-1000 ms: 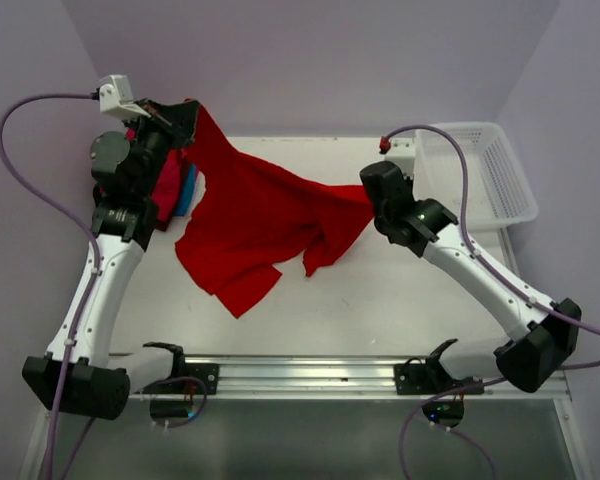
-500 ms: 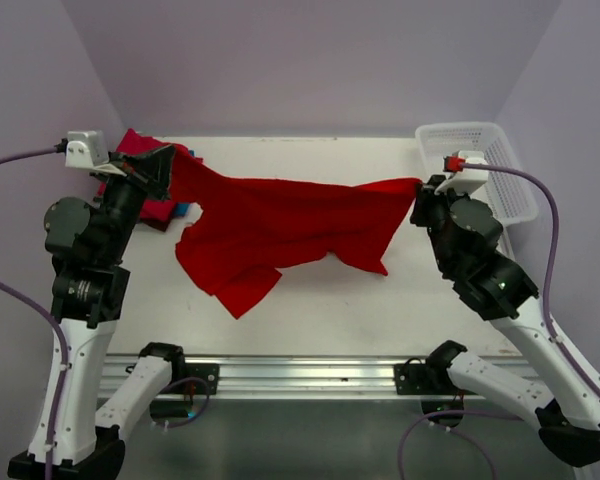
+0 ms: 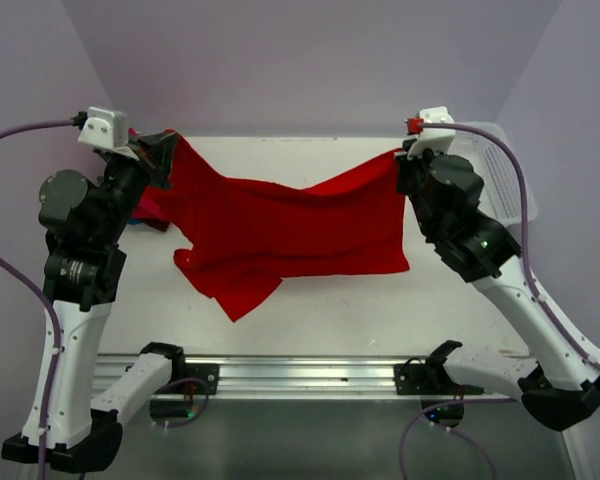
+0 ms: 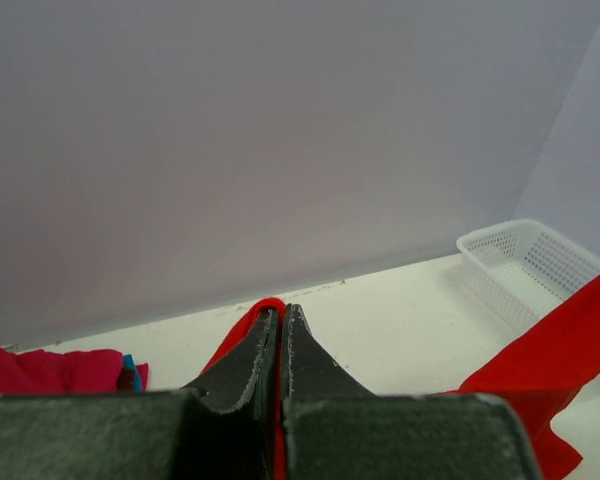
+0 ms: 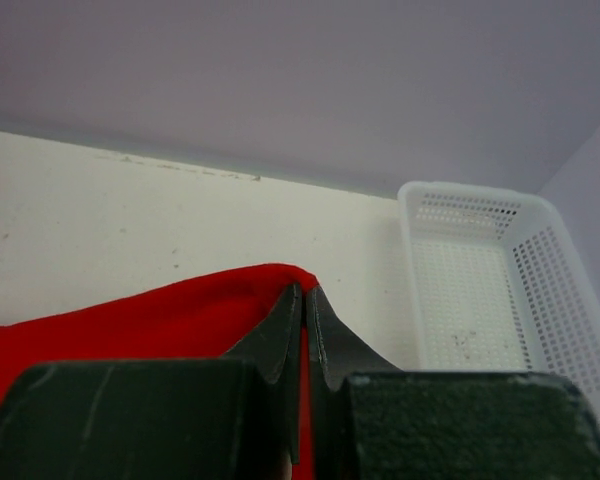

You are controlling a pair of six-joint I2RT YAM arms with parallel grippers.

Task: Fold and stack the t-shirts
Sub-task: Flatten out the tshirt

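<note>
The red t-shirt [image 3: 290, 225] hangs across mid-table; basket [image 5: 470, 188] fills the far-right corner, crimson-pink t-shirt [image 4: 40, 370] the far-left.

The crimson-pink shirt [image 4: 40, 368] is cut off by the left wrist picture's left edge and by the gripper body below it. The teal-blue shirt [image 4: 131, 373] shows only as a sliver beside it. In the top view, the right arm covers most of the white mesh basket [image 3: 498, 170]. The pinched edges of the red shirt [image 3: 290, 225] are concealed inside the closed left gripper [image 4: 281, 314] and right gripper [image 5: 304, 294].
</note>
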